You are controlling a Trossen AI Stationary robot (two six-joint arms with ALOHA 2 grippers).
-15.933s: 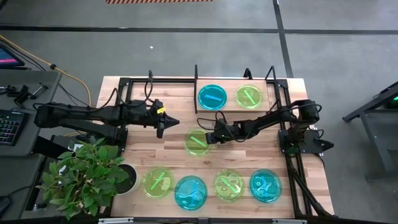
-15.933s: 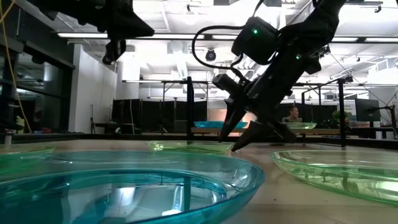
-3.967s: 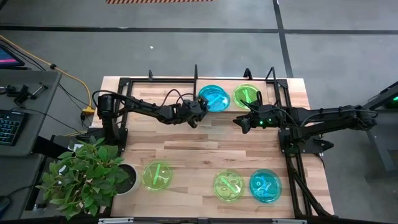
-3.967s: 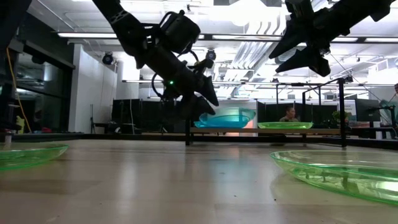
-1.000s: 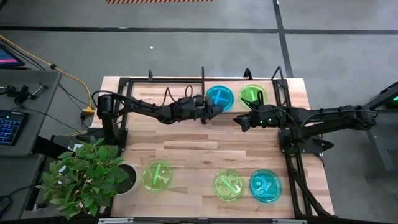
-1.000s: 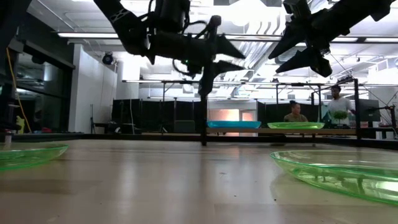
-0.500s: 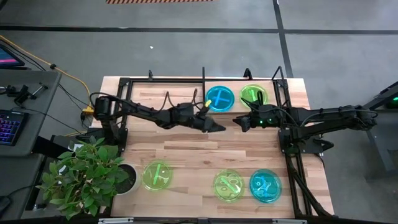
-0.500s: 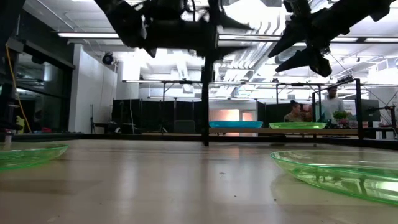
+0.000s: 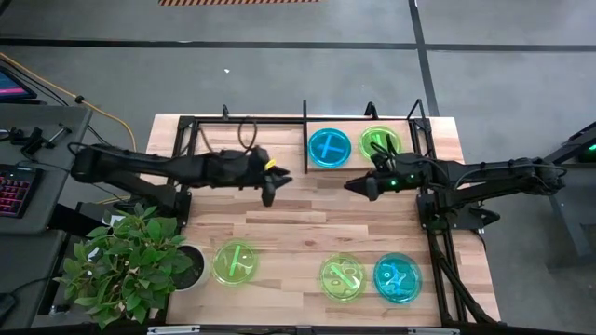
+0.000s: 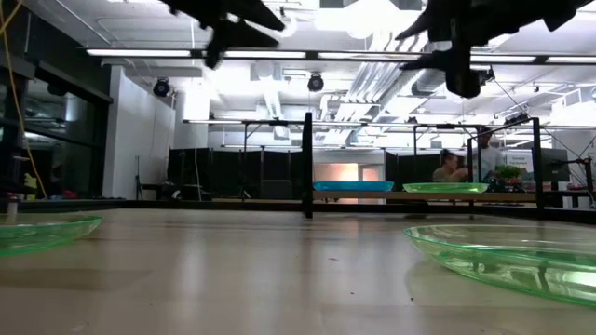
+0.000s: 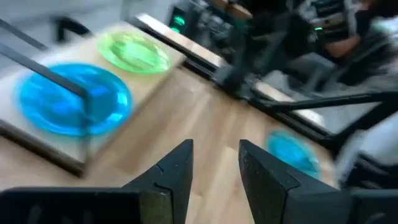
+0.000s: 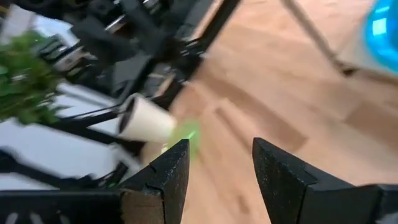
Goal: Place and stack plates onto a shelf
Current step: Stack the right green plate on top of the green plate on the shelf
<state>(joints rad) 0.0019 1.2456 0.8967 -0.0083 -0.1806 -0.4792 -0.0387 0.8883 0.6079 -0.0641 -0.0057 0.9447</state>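
The shelf (image 9: 305,119) stands at the table's far edge. A blue plate (image 9: 329,147) and a green plate (image 9: 379,143) lie side by side on its wood board. On the table near the front edge lie two green plates (image 9: 235,262) (image 9: 343,276) and a blue plate (image 9: 398,277). My left gripper (image 9: 270,189) hangs open over the table's middle, left of the shelf's plates. My right gripper (image 9: 357,186) hangs open just in front of the shelf, below the green plate there. Neither holds anything.
A potted plant in a white pot (image 9: 140,265) stands at the table's near left corner. Black frame rails (image 9: 430,223) run along the table's right side. People show in the room behind the shelf (image 10: 456,167). Bare wood lies between the two grippers.
My left gripper has drawn back from the blue plate on the shelf, first toward the near edge, then toward the table's left, and has risen out of the low view's middle. The blue plate stays on the shelf. My right gripper has tipped a little and stays in place.
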